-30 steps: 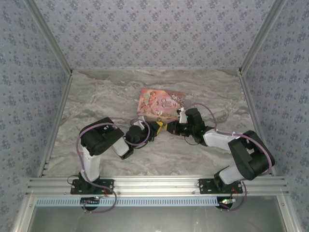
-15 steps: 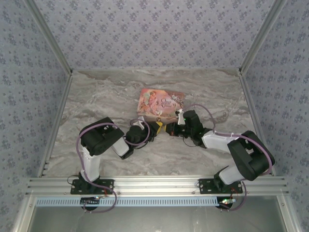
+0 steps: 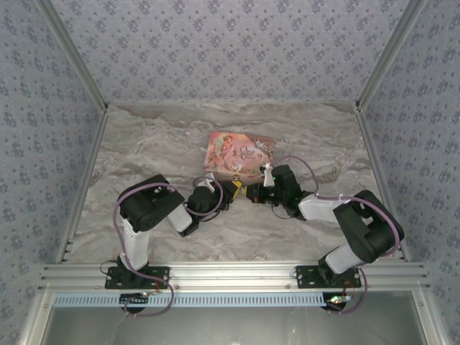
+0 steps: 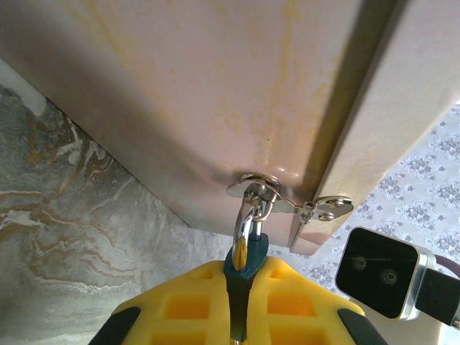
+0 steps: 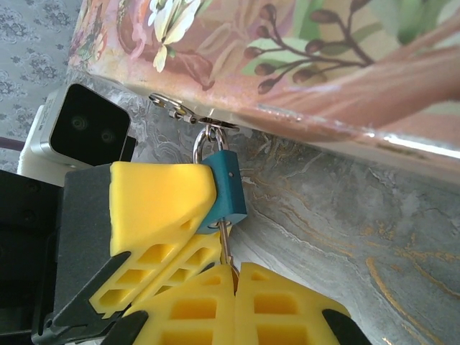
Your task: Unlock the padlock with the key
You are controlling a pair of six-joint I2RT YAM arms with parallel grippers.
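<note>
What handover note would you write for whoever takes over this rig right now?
Left gripper: shut on the padlock, which hangs from the hasp of the box.
Right gripper: shut on the key, its tip at the padlock's underside.
Done: lock and key gripped, key at the lock.
Left: turn the key and free the shackle, which looks closed through the hasp.

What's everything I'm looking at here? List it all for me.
box: one, pink illustrated, mid-table.
clasp: one, silver, box's near edge.
padlock: one, blue, hanging on the clasp.
key: one, thin metal, at the padlock's base.
table: one, grey marble, under everything.
walls: three, blue-grey floral, around table.
arms: two, black and white, near edge.
left gripper: one, yellow pads, shut on padlock.
right gripper: one, yellow pads, shut on key.
</note>
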